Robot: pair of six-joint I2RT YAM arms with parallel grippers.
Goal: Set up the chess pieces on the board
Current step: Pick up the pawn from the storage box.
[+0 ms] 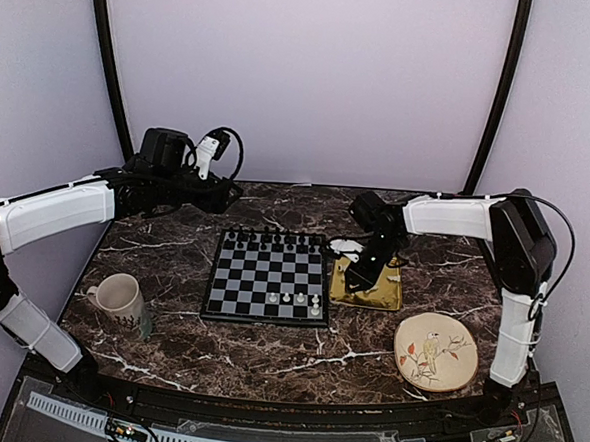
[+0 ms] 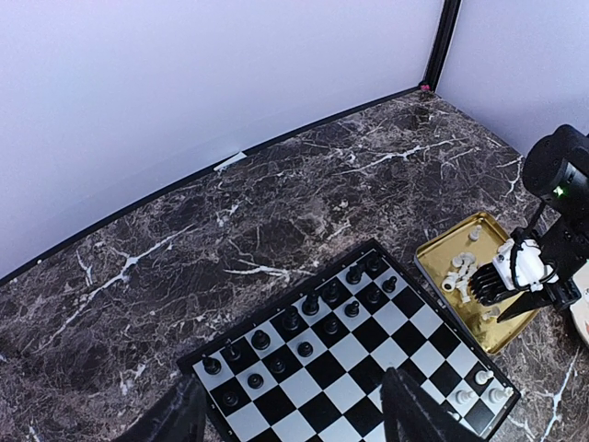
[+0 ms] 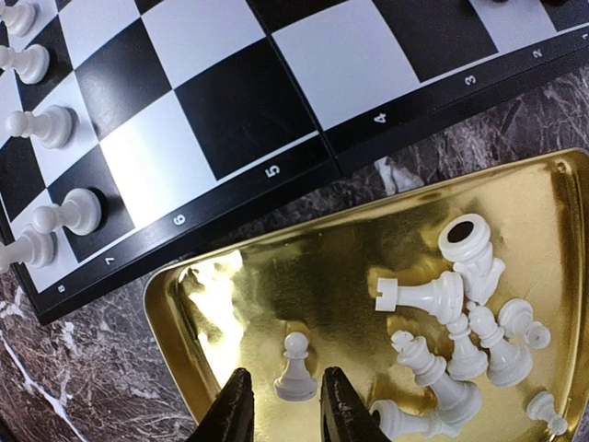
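One white pawn (image 3: 295, 366) stands between the right pincer's (image 3: 285, 391) jaws.

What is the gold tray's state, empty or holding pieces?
Holding pieces: white chessmen lie piled in the gold tray.

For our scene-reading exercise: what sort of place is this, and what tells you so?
Likely a robot lab test cell: two arms bolted at a marble-patterned table, plain pale walls enclosing it, and a staged chessboard.
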